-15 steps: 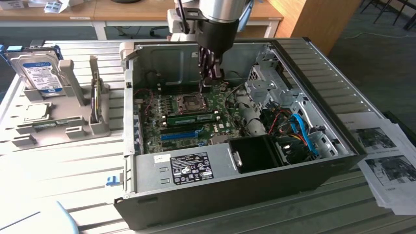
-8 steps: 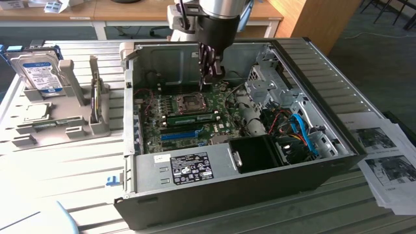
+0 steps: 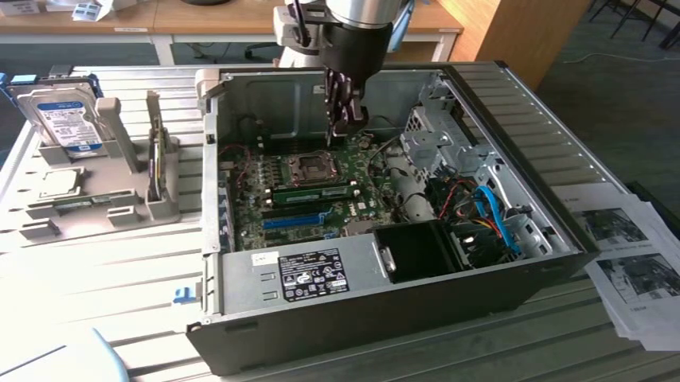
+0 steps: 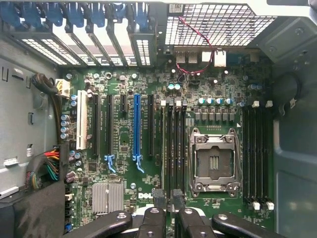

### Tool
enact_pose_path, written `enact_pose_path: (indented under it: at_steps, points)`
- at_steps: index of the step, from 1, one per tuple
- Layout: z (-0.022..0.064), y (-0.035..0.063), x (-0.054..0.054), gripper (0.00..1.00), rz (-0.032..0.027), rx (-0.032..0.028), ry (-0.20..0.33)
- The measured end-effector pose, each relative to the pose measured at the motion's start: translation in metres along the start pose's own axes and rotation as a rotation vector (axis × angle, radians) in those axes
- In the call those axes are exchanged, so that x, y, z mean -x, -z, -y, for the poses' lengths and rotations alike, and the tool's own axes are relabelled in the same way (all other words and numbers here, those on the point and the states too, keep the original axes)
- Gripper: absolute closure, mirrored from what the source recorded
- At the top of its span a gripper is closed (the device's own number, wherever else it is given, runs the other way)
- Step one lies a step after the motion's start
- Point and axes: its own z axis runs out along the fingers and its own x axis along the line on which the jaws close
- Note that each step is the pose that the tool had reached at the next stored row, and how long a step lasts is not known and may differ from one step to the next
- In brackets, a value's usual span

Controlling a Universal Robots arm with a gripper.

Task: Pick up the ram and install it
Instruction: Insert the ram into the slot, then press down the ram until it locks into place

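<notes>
The ram [image 3: 314, 193], a long green stick with dark chips, stands on edge in a slot on the motherboard [image 3: 255, 231], between the processor socket [image 3: 314, 165] and the blue slot [image 3: 292, 220]. My gripper [image 3: 345, 127] hangs above the board inside the open computer case [image 3: 552, 159], over the far side of the socket and clear of the ram. In the wrist view its two black fingertips [image 4: 158, 197] stand a little apart with nothing between them, and the gripper [image 4: 168, 198] looks down on the black memory slots [image 4: 173, 144] beside the socket [image 4: 214, 161].
A grey holder [image 3: 117, 207] on the exterior view's left carries a hard drive [image 3: 66, 119] and a square silver processor chip [image 3: 59, 183]. Printed sheets [image 3: 638, 263] lie on the exterior view's right. Inside the case are a power supply [image 3: 308, 270], a black fan shroud [image 3: 420, 251] and cables [image 3: 489, 215].
</notes>
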Motion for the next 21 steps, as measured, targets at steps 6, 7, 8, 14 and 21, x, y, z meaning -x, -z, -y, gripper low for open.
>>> enact_pose_path:
  at_steps: [6,7,8,14,21]
  points:
    - [-0.0001,0.0,0.0,0.82,0.0,-0.0006,0.0]
    - [-0.0002,0.0,0.0,0.82,0.0001,-0.0011,0.0]
    - [-0.0004,0.0,0.0,0.82,0.0,-0.0015,0.0]
    - [-0.0012,-0.0001,0.0,0.82,0.0001,-0.0068,0.0]
    - [-0.0012,0.0,0.0,0.82,0.0001,-0.0068,0.0]
